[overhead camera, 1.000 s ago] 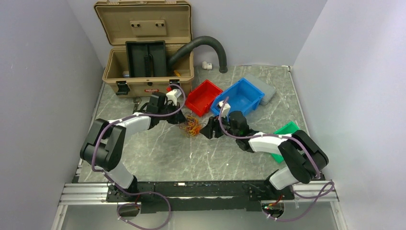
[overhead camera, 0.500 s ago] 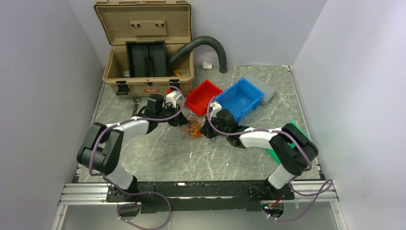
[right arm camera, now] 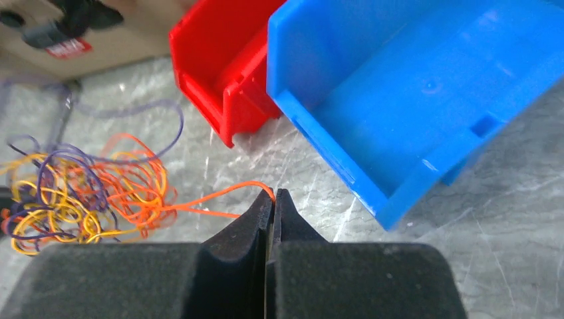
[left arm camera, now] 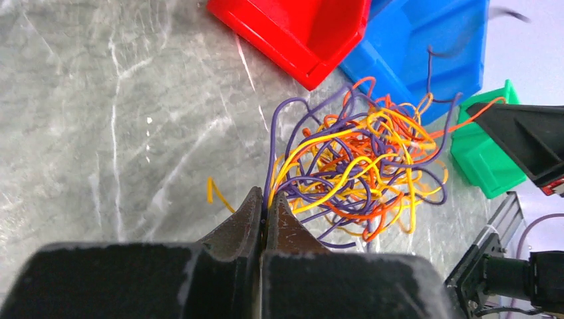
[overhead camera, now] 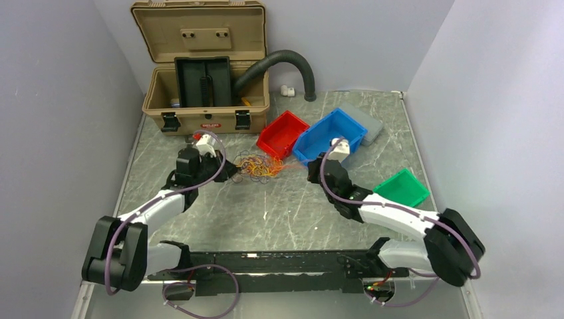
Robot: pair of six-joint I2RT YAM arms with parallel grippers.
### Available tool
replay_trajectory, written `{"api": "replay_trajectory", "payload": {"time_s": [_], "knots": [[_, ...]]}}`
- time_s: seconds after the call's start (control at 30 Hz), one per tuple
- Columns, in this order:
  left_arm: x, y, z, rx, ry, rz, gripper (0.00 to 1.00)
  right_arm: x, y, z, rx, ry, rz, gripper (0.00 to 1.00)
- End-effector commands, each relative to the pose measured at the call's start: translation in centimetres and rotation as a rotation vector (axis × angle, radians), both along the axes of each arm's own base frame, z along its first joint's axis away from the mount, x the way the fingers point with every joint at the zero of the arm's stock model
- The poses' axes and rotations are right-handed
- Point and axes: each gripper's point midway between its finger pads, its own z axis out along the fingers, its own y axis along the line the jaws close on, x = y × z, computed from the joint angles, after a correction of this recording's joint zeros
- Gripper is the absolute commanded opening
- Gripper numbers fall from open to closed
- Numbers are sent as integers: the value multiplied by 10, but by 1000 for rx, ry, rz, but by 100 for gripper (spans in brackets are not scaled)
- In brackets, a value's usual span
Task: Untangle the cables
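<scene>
The cables (overhead camera: 259,166) are a loose tangle of thin orange, yellow and purple wires held up over the marble table, just in front of the red bin. My left gripper (overhead camera: 229,171) sits at the tangle's left side, shut on a few purple and yellow strands (left arm camera: 282,174) at its fingertips (left arm camera: 266,199). My right gripper (overhead camera: 311,173) is to the right of the tangle, shut on the end of a single orange wire (right arm camera: 219,196) that runs taut from its tips (right arm camera: 273,196) back to the tangle (right arm camera: 80,193).
A red bin (overhead camera: 282,133) and a blue bin (overhead camera: 332,136) stand upright just behind the tangle. A green bin (overhead camera: 401,188) is at the right. An open tan toolbox (overhead camera: 206,80) with a black hose (overhead camera: 286,63) stands at the back, and a grey box (overhead camera: 369,123) lies behind the blue bin.
The right gripper closed on an orange wire and drew back to the right. The left arm pulled left with its strands. The tangle spread out between them.
</scene>
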Motion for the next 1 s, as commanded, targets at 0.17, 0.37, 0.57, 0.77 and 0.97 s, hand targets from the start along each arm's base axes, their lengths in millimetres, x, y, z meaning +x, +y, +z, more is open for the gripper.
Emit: {"api": "replay_trajectory", "payload": {"time_s": [0.17, 0.37, 0.57, 0.77, 0.97], "knots": [[20, 56, 27, 49, -128, 305, 0, -10, -107, 11, -48, -104, -467, 0], [11, 15, 48, 9, -254, 23, 0, -9, -21, 17, -38, -167, 55, 15], [-8, -53, 54, -52, -259, -309, 0, -32, 41, 25, 47, -229, 419, 67], [-39, -93, 72, -110, -329, -525, 0, -48, 68, 25, 53, -241, 604, 69], [-56, -105, 84, -222, -352, -639, 0, -75, 89, 30, 100, -280, 802, 67]]}}
